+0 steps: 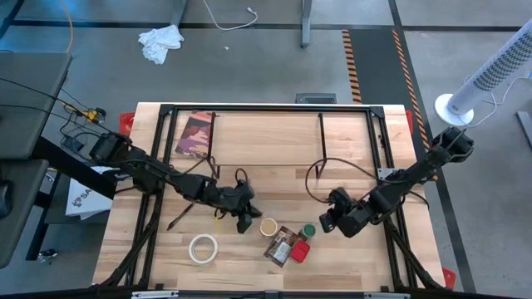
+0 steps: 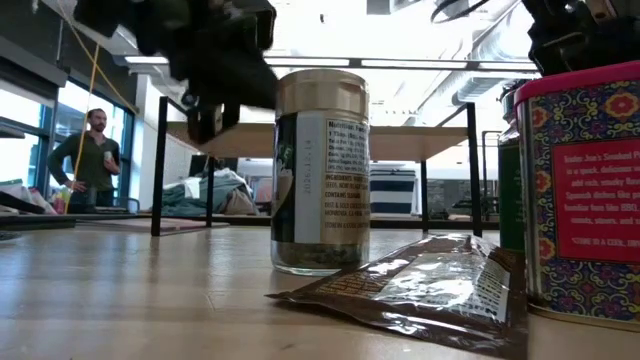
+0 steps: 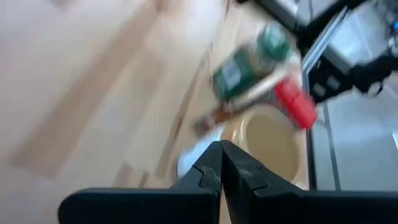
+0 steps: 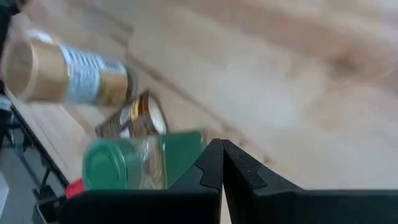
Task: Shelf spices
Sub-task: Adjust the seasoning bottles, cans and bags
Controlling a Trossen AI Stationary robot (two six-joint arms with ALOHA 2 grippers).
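From above, the spices cluster at the table's near edge: tan-lidded jar [image 1: 268, 227] just right of the left gripper [image 1: 243, 222], green-lidded jar [image 1: 308, 230] just left of the right gripper [image 1: 326, 223]. Wrist views show both grippers' fingers pressed together, empty.

The counter [image 2: 120, 290] is showing pale, smooth, faintly glossy wood. The tan-lidded jar [image 2: 320, 170] is looking like clear glass under a satin metallic lid and paper label. The flat packet [image 2: 430, 285] is gleaming as crinkled foil. The red tin [image 2: 585, 195] is showing glossy printed metal.
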